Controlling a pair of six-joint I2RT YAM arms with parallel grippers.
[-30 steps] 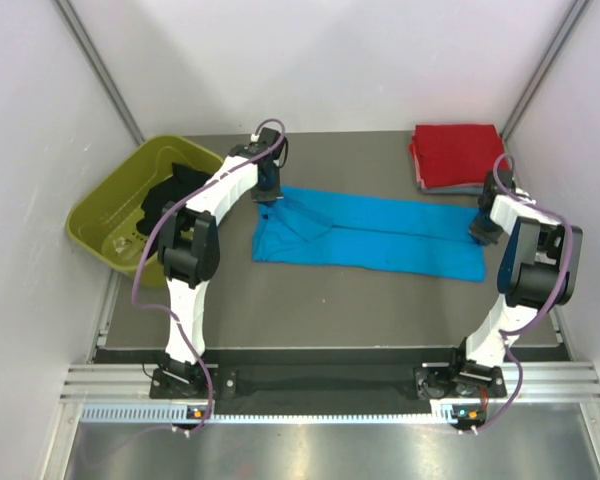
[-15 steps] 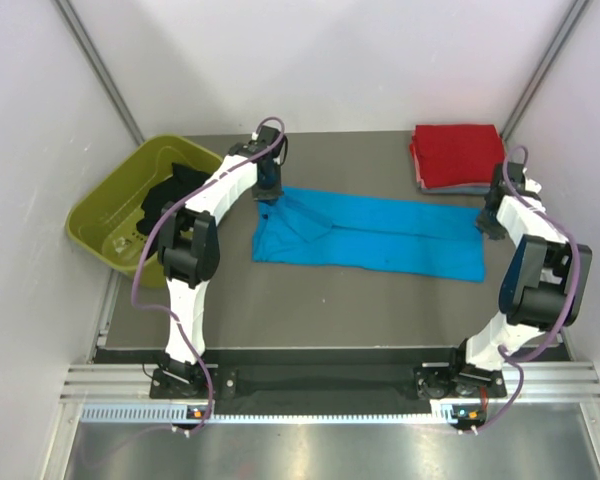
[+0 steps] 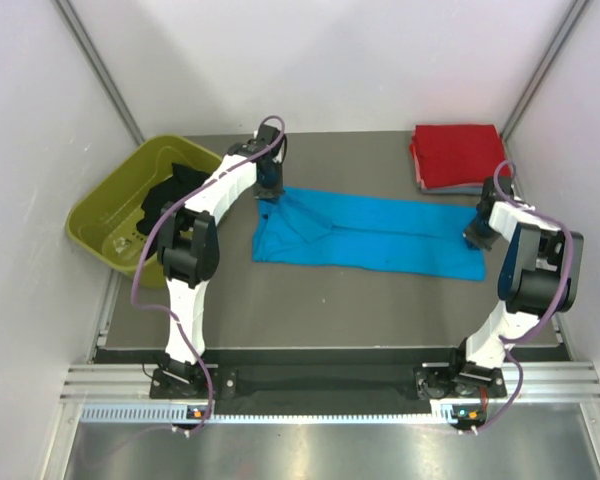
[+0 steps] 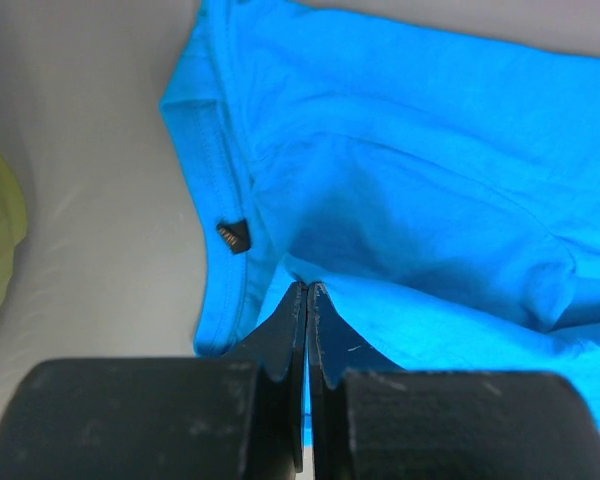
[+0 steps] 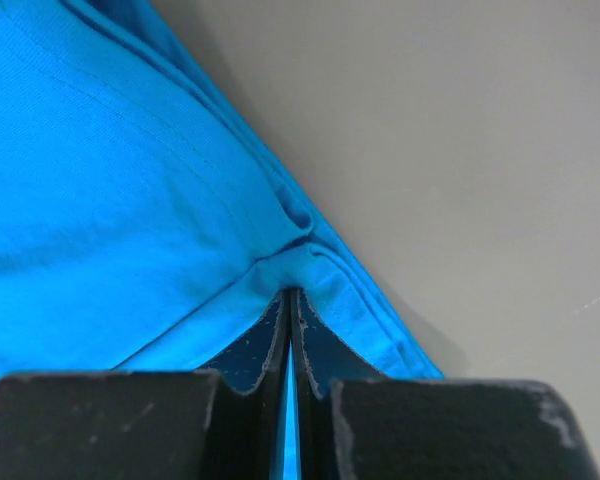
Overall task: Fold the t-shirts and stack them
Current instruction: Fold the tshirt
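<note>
A turquoise-blue t-shirt [image 3: 370, 235] lies on the table as a long strip, folded lengthwise. My left gripper [image 3: 270, 195] is at its far left corner. In the left wrist view the left gripper [image 4: 307, 287] is shut, pinching a fold of the blue cloth [image 4: 410, 150] beside the collar label. My right gripper [image 3: 475, 237] is at the strip's right end. The right wrist view shows the right gripper [image 5: 290, 293] shut on a bunched hem of the shirt [image 5: 100, 220]. A folded red t-shirt [image 3: 458, 155] lies on a grey-blue one [image 3: 450, 188] at the far right.
An olive-green tub [image 3: 100, 225] stands tilted at the left edge of the table with a black t-shirt [image 3: 165, 200] in it. White walls close in on the left, right and far sides.
The right gripper drew back from the shirt's right end with its jaws parted, then returned and shut on the hem. The left gripper and the shirt stayed put.
</note>
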